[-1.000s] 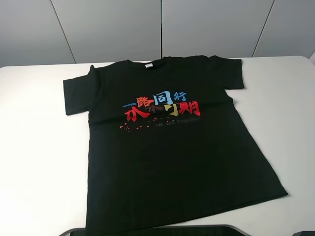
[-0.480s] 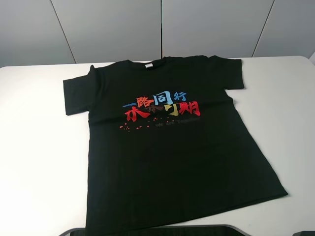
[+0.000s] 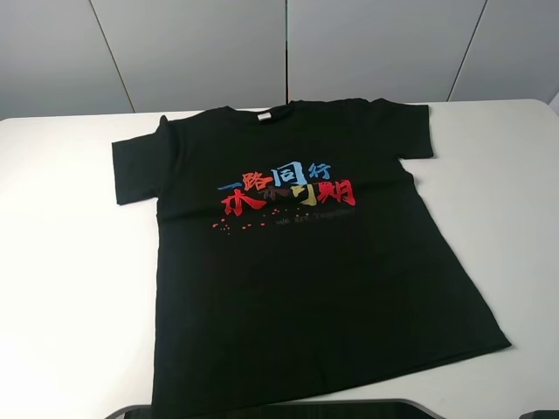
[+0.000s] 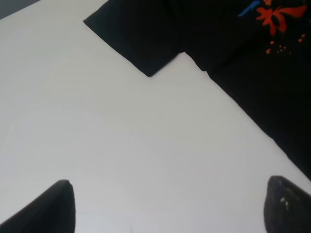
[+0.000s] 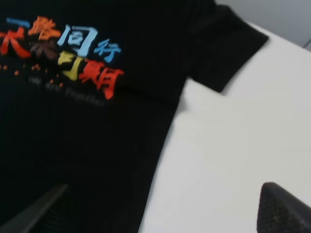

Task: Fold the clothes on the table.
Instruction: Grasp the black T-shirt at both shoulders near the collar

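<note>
Folding has not begun. Nearest, the left claw (image 4: 170, 206) hangs spread over bare worktop (image 3: 61, 305), with the T-shirt (image 3: 297, 262) just beside it. The right claw (image 5: 165, 206), also spread, straddles the shirt's other side edge. Beyond, the shirt lies flat, print up, collar farthest. Next, I judge, each claw must pinch a sleeve or side.
</note>
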